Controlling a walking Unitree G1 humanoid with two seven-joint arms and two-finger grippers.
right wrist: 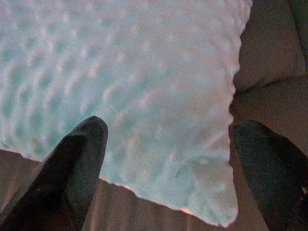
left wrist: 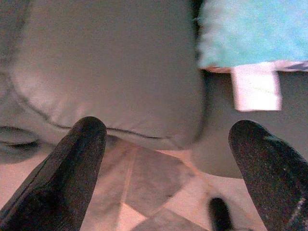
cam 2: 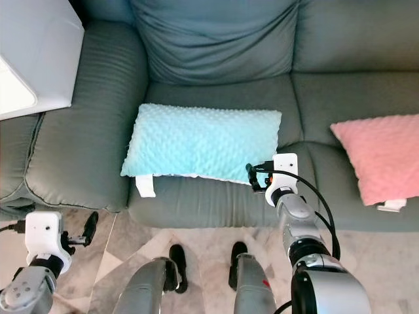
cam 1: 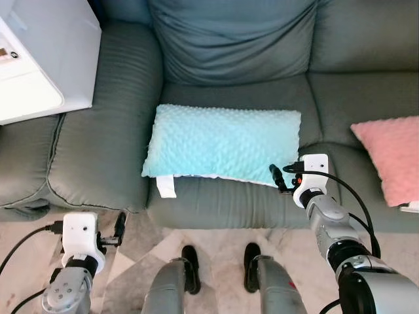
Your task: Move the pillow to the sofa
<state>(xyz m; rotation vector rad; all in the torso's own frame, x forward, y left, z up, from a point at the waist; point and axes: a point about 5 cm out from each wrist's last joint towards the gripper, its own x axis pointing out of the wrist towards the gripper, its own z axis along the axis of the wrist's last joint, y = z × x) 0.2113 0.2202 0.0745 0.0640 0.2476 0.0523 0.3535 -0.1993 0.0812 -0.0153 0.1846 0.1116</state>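
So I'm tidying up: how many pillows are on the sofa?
2: a blue pillow on the middle seat, and a pink pillow on the seat to its right, partly cut off by the frame.

No writing can be read anywhere; the white tag [cam 1: 165, 186] on the turquoise pillow [cam 1: 222, 142] looks blank, perhaps just blurred.

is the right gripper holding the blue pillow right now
No, the right gripper is open, its fingers spread just above the blue pillow's corner without closing on it.
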